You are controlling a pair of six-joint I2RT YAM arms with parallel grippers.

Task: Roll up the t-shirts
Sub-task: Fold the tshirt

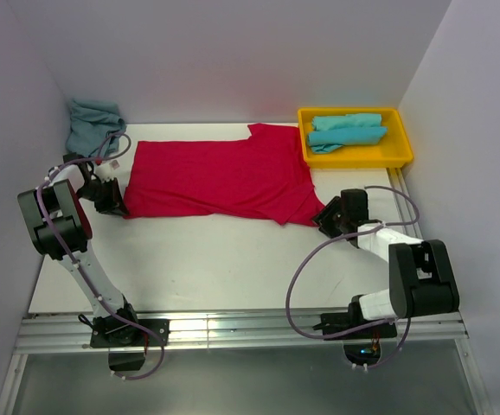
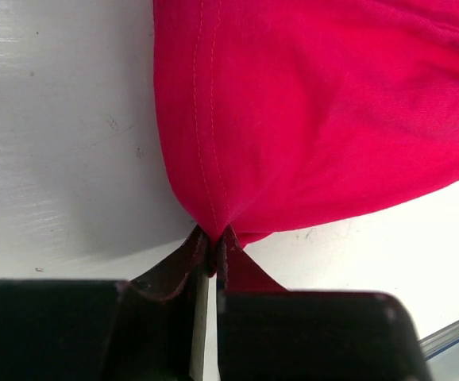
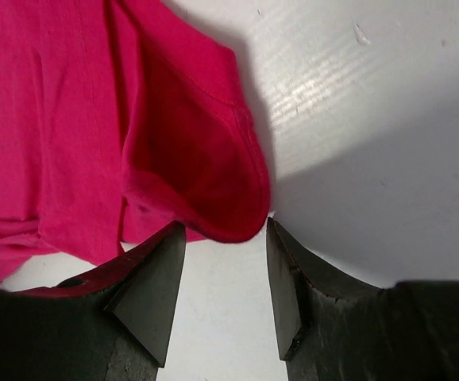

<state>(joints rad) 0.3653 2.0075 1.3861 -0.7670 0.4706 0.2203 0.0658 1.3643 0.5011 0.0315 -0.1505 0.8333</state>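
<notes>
A bright red t-shirt (image 1: 220, 177) lies spread flat across the middle of the white table. My left gripper (image 1: 117, 201) is at its near left corner. In the left wrist view the left gripper (image 2: 214, 240) is shut, pinching that corner of the red t-shirt (image 2: 317, 119) between its tips. My right gripper (image 1: 326, 216) sits at the shirt's near right sleeve. It stands open (image 3: 223, 232), and the rounded edge of the red sleeve (image 3: 206, 182) reaches just to the gap between its tips. Two rolled turquoise t-shirts (image 1: 347, 130) lie in the tray.
The yellow tray (image 1: 400, 152) stands at the back right, close to the shirt's collar end. A crumpled turquoise t-shirt (image 1: 92, 125) lies in the back left corner by the wall. Walls close in the left, back and right sides. A metal rail (image 1: 241, 328) runs along the near edge.
</notes>
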